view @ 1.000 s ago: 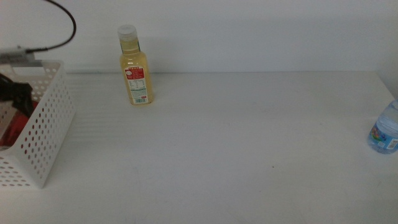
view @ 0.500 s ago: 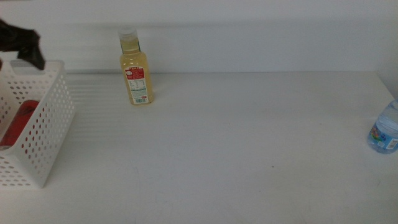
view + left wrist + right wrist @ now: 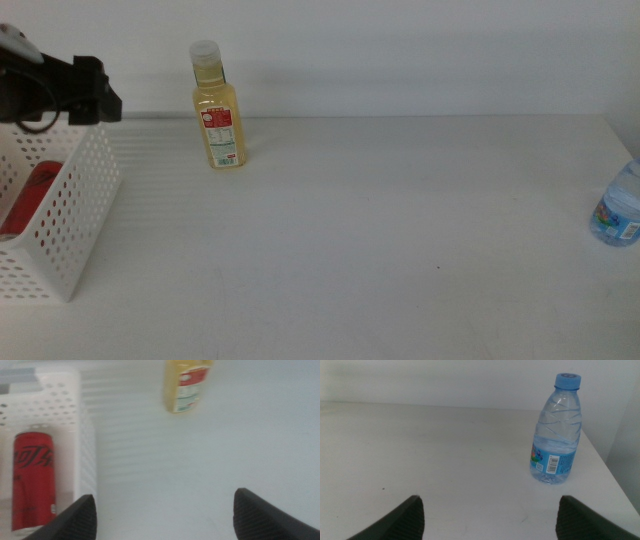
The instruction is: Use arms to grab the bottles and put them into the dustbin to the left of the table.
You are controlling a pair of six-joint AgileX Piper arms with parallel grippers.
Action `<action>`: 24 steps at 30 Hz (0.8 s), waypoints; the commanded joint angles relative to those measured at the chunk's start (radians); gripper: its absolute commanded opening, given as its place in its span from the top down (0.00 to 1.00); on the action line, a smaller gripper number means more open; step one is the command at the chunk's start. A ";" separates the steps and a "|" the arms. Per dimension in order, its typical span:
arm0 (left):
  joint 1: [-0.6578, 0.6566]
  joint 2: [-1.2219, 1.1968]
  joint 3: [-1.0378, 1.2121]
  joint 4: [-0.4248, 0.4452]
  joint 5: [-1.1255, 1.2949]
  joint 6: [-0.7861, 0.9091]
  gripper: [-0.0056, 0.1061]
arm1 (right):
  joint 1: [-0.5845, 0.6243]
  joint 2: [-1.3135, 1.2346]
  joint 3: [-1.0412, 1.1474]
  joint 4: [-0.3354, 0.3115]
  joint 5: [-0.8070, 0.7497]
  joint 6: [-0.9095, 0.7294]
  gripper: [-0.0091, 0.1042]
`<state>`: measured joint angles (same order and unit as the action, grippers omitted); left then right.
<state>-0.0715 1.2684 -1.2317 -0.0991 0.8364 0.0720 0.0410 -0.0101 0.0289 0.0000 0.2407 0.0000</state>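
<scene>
Cola can (image 3: 28,195) lies flat inside the dustbin (image 3: 70,230) at nine o'clock on the table (image 3: 380,230); that one counts as done; two bottles stand outside it; the yellow-liquid bottle (image 3: 219,108) is upright near eleven o'clock, close to the back edge and near the dustbin; the small water bottle (image 3: 620,208) is upright at three o'clock, right by the table's edge.

Left gripper (image 3: 75,92) hovers above the dustbin's far rim, jaws spread wide and holding nothing; its wrist view looks down on the can (image 3: 32,480) in the basket and the yellow-liquid bottle (image 3: 187,385) beyond; right gripper (image 3: 487,515) waits low at the near side, jaws also wide and empty, with the water bottle (image 3: 557,430) ahead of it.

Likely step: the left arm goes for the yellow-liquid bottle, its nearest target; to do it well, clear the dustbin rim before swinging toward eleven o'clock, so the perforated wall is not snagged; come in level with the labelled body, jaws straddling it below the shoulder rather than at the narrow neck; close gently, since a tall bottle tips if one jaw touches first; lift straight up before carrying it back to nine o'clock.
</scene>
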 commanded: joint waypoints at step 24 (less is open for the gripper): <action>-0.187 -0.291 0.656 0.030 -1.034 -0.013 0.15 | -0.005 -0.027 -0.009 -0.009 -0.071 -0.012 0.22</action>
<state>-0.2539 0.9865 -0.5663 -0.0647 -0.0892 0.0700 0.0410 -0.0101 0.0289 0.0000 0.2407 0.0000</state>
